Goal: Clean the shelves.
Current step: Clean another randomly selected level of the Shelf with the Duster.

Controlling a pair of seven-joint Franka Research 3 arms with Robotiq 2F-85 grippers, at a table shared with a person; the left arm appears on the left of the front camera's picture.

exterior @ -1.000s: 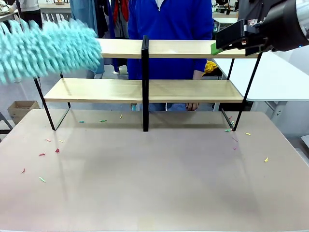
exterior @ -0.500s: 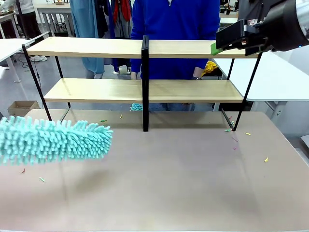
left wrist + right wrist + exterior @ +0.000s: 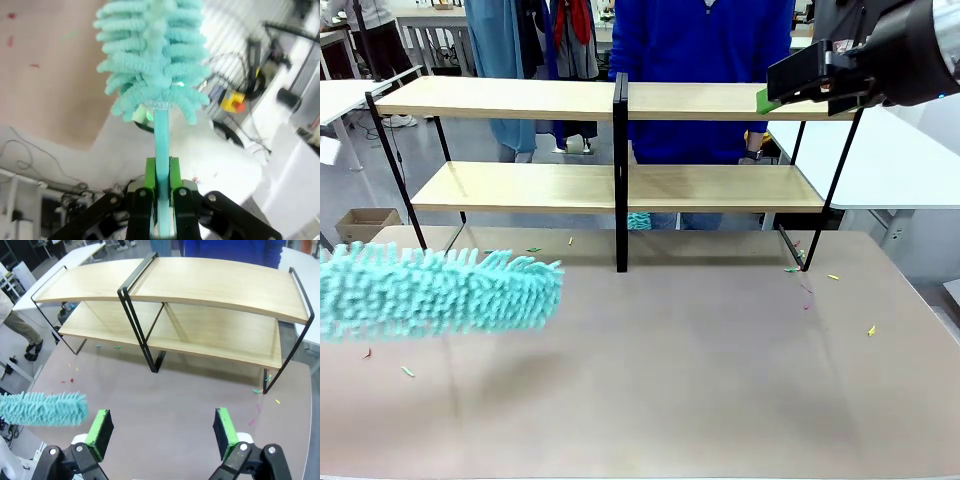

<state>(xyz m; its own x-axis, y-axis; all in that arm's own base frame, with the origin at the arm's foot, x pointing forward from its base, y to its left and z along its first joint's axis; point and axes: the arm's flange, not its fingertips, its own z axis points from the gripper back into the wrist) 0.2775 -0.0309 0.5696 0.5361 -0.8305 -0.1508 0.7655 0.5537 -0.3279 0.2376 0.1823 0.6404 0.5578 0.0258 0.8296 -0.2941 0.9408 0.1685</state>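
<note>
**Operator:** At the lower left of the front view, what is that object?

**Unit:** That is the teal duster (image 3: 440, 292). Its head lies level above the beige tabletop (image 3: 700, 400), with a shadow under it. My left gripper (image 3: 161, 175) is clamped on its handle. In the left wrist view the green pads (image 3: 149, 175) press the handle from both sides, and the fluffy head sits at top centre.

**Operator:** Where are the shelves?

**Unit:** The shelves (image 3: 500, 98) span the upper half of the front view, with the black post at centre. They stand on the far part of the tabletop, and both boards are bare. The duster is below and left of them, not touching. A person in a blue top (image 3: 700, 60) stands behind.

**Operator:** And the right gripper?

**Unit:** My right gripper (image 3: 162, 432) has its jaws wide apart with nothing between them. In the front view it is at the upper right, beside the top board's right end. Coloured scraps (image 3: 870, 330) lie on the tabletop.
</note>
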